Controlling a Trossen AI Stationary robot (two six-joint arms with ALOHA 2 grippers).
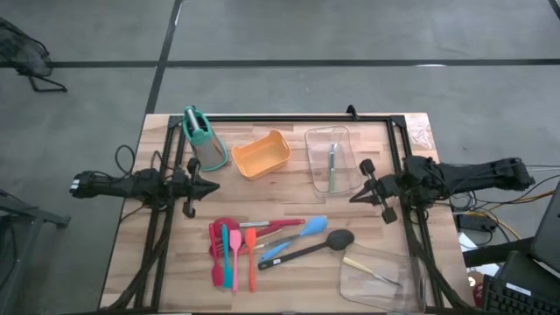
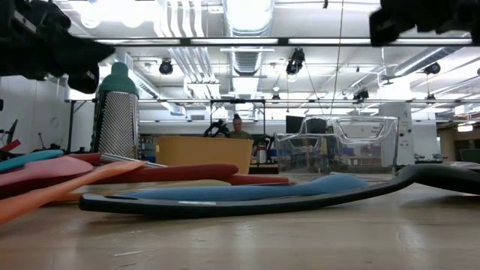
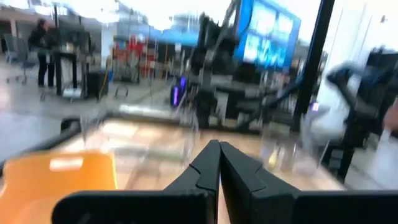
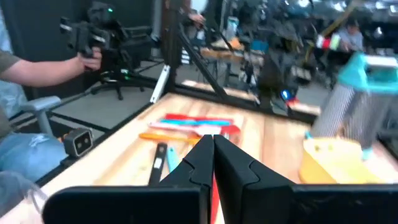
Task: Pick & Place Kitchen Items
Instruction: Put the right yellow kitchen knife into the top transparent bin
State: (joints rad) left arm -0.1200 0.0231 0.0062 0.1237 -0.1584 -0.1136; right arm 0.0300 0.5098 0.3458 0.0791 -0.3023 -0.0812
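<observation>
Both tools pressed together, empty: left tool (image 1: 213, 186), right tool (image 1: 354, 198). Kitchen items (image 1: 262, 247) below, between them. Spread tool first, drop straight over one handle.

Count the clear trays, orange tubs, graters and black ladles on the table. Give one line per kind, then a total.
clear trays: 2
orange tub: 1
grater: 1
black ladle: 1
Total: 5
</observation>
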